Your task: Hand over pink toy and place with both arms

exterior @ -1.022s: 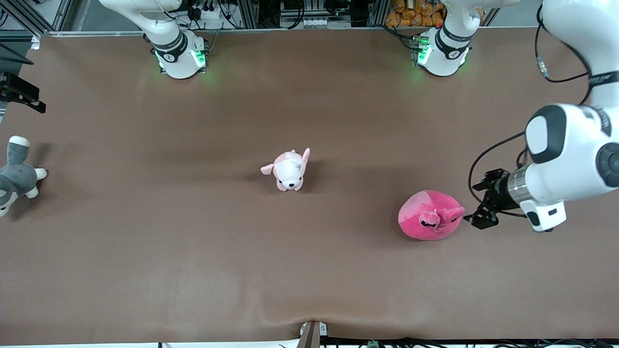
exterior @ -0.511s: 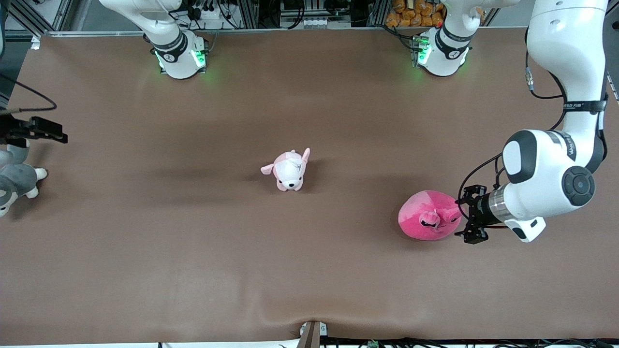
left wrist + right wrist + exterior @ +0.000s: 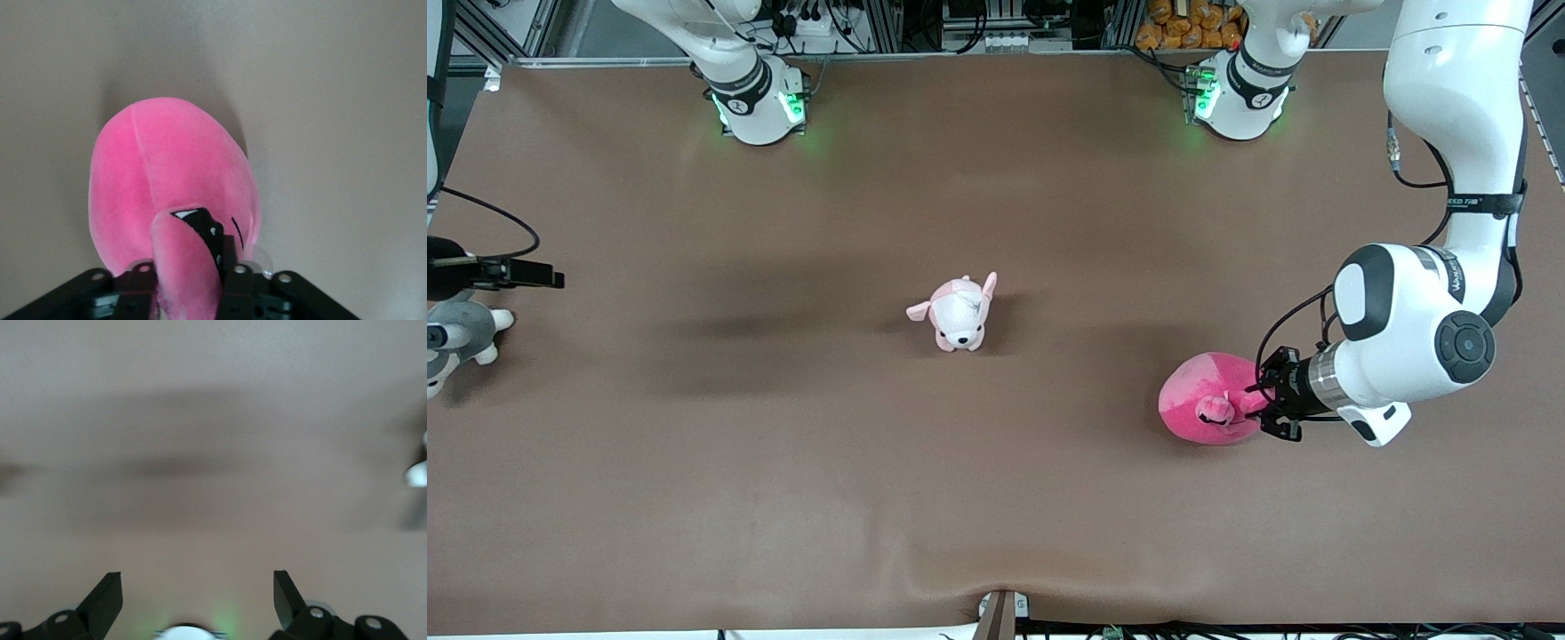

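Observation:
The pink toy [image 3: 1208, 397], a round hot-pink plush blob, lies on the brown table toward the left arm's end. My left gripper [image 3: 1260, 403] is low at the toy's side, with its fingers closed on the toy's protruding pink flap. In the left wrist view the flap [image 3: 190, 263] sits between the black fingers [image 3: 235, 270] and the toy's body [image 3: 167, 173] fills the middle. My right gripper [image 3: 541, 277] hangs over the table's edge at the right arm's end. It is open and empty in the right wrist view [image 3: 197, 593].
A small pale pink-and-white plush puppy [image 3: 958, 313] stands at the table's middle. A grey-and-white plush animal [image 3: 458, 331] lies at the right arm's end, partly under the right gripper. A small bracket [image 3: 1000, 613] sits at the table's edge nearest the front camera.
My left gripper has moved in from beside the toy and closed on its flap. The right gripper has moved over the grey-and-white plush.

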`<state>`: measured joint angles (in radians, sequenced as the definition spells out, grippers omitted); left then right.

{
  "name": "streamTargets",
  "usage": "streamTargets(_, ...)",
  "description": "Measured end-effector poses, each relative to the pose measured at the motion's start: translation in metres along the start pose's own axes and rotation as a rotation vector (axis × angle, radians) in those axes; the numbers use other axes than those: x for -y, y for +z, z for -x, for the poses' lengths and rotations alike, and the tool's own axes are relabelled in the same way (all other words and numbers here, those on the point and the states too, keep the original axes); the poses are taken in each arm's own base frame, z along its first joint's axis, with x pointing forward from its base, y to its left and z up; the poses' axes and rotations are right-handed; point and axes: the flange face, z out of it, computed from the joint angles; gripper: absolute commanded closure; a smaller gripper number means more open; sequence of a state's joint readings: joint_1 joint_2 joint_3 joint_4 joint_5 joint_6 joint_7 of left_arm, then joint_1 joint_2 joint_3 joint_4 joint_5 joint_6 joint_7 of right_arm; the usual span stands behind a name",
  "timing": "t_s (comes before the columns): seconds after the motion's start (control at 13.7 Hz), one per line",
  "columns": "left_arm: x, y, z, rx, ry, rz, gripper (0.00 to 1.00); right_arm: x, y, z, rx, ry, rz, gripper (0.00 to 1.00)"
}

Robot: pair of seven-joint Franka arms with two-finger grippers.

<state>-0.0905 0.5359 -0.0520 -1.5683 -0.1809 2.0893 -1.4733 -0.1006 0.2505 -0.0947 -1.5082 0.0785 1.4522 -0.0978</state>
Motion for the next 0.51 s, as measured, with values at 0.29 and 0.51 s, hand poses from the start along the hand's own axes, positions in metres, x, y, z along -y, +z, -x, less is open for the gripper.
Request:
streamTargets(0.29,-0.002,-0.036,0.021,-0.002,0.027,0.057,1.0,0.068,0.001,0.008,0.117,0.273,-0.237,0.0)
streamTargets(0.51,0.005,-0.086,0.068,0.0,0.029,0.13,1.0,0.109,-0.006,0.011,0.2,0.494,-0.37,0.0)
